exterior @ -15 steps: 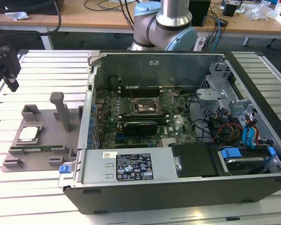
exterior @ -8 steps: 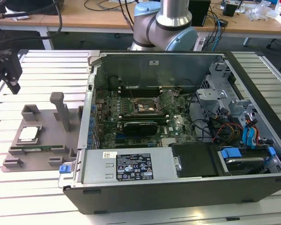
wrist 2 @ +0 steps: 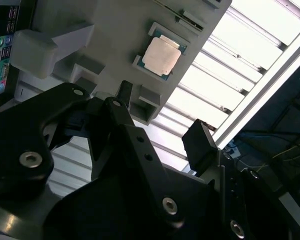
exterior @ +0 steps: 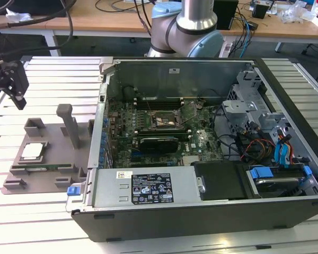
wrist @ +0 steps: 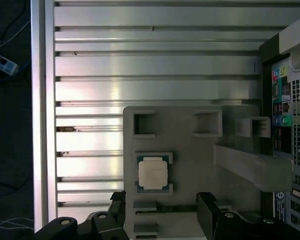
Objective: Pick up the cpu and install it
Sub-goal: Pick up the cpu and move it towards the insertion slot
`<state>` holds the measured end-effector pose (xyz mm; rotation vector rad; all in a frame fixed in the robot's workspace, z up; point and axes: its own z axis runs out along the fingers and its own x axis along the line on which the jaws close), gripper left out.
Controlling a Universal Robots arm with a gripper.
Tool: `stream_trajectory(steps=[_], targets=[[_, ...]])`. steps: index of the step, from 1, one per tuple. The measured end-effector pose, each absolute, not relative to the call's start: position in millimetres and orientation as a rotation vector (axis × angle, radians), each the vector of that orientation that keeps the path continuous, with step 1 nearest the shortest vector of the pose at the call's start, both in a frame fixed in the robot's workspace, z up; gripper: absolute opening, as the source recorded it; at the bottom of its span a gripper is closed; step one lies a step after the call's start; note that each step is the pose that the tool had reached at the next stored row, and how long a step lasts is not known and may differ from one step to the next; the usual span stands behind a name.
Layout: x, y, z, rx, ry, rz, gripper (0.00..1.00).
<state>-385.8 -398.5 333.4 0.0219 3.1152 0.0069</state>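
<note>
Bright, even lighting. Harsh white glare across metal table slats [wrist: 155, 65] in both wrist views. Near-black, underlit gripper [wrist 2: 162, 117] in second wrist view. Soft shadow inside open computer case [exterior: 175, 79], exterior view.

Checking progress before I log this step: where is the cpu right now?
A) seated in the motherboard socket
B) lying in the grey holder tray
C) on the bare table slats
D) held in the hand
B: the cpu lies flat in the grey holder tray, while the hand is open, apart from it and holding nothing.
</note>
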Motion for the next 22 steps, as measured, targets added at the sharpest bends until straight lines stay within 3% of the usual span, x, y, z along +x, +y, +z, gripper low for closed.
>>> stream_trajectory(steps=[22], targets=[[-384.9, -399.0, 309.1, 0.021, 3.115, 0.007, 0.68]])
